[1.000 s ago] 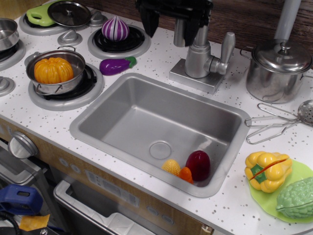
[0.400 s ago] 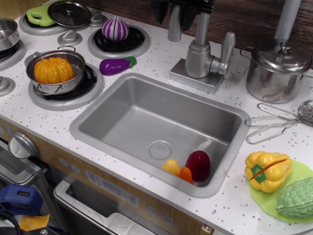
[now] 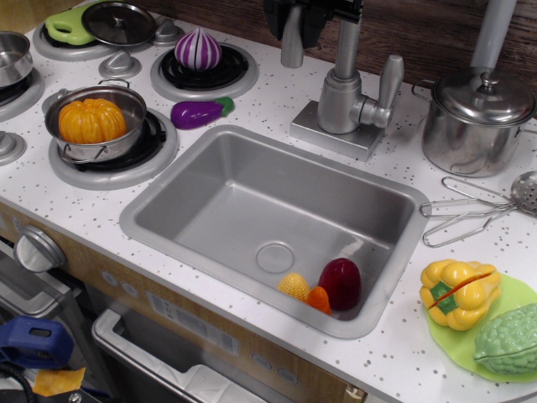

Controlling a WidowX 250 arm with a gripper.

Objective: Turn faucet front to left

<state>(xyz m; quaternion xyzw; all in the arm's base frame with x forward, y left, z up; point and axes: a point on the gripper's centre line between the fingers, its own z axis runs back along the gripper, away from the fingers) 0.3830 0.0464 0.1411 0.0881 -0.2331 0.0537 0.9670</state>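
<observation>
the matte silver-grey toy faucet [image 3: 340, 88] spout has been swung further left, suggesting progress, by the black gripper [image 3: 312, 15], whose finger spread cannot be told.

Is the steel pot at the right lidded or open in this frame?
Lidded. The steel pot has its lid sitting flat across the rim, knob on top, so nothing of the inside shows.

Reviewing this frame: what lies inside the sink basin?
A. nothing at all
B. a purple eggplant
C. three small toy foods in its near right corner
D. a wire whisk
C: three small toy foods, yellow, orange and dark red, sit in the near right corner of the sink; the eggplant lies on the counter.
</observation>
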